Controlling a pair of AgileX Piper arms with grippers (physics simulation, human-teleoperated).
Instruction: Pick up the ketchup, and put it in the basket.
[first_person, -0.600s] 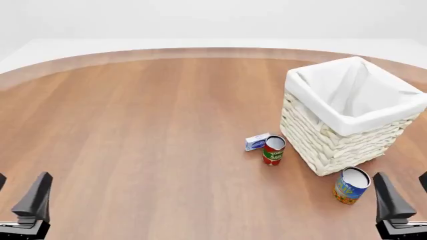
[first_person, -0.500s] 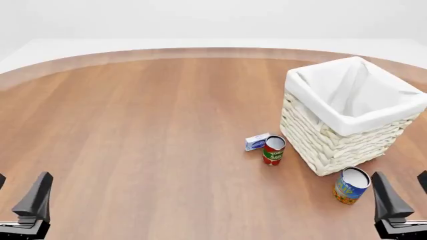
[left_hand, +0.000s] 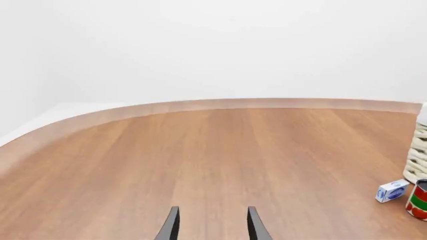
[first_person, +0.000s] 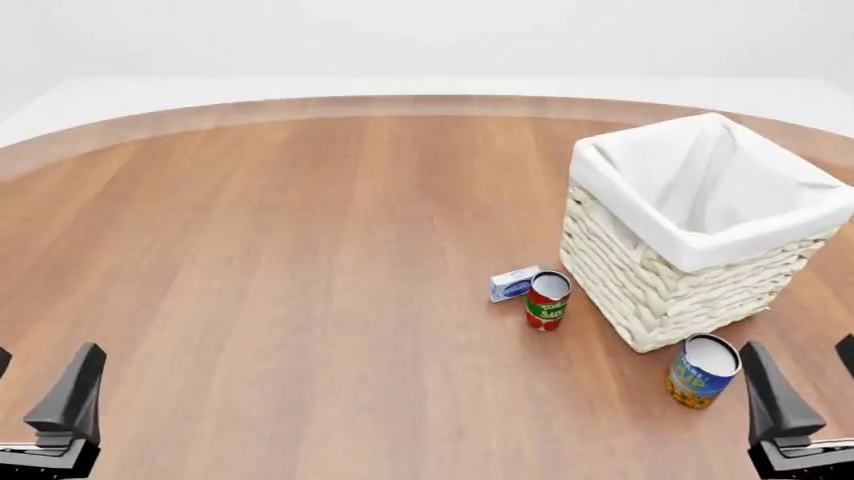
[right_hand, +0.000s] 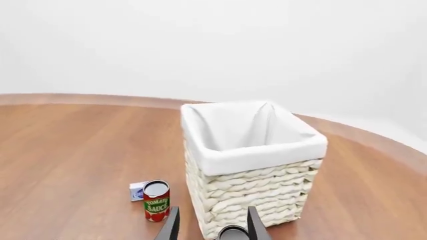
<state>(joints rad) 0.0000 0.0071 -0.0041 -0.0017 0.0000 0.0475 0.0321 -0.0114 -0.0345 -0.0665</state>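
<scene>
Front view: your left gripper (first_person: 40, 400) and right gripper (first_person: 801, 395) sit low at the near table edge, fingers spread and holding nothing; the basket (first_person: 701, 235) stands upright on the table (first_person: 294, 260), with a red-and-green can (first_person: 547, 300) just beside its near-left wall, a small blue-white box (first_person: 514, 283) touching or nearly touching that can, and a blue-and-orange can (first_person: 702, 370) just in front of the basket's near corner. Left wrist view: your fingers (left_hand: 172, 227) are apart with bare wood between them, the basket's edge (left_hand: 419, 155) at the frame border beside the box (left_hand: 391, 190) and can (left_hand: 419, 200). Right wrist view: fingers (right_hand: 253, 225) wide, pointing at the basket (right_hand: 250, 165); you cannot tell from the views where the ketchup is.
</scene>
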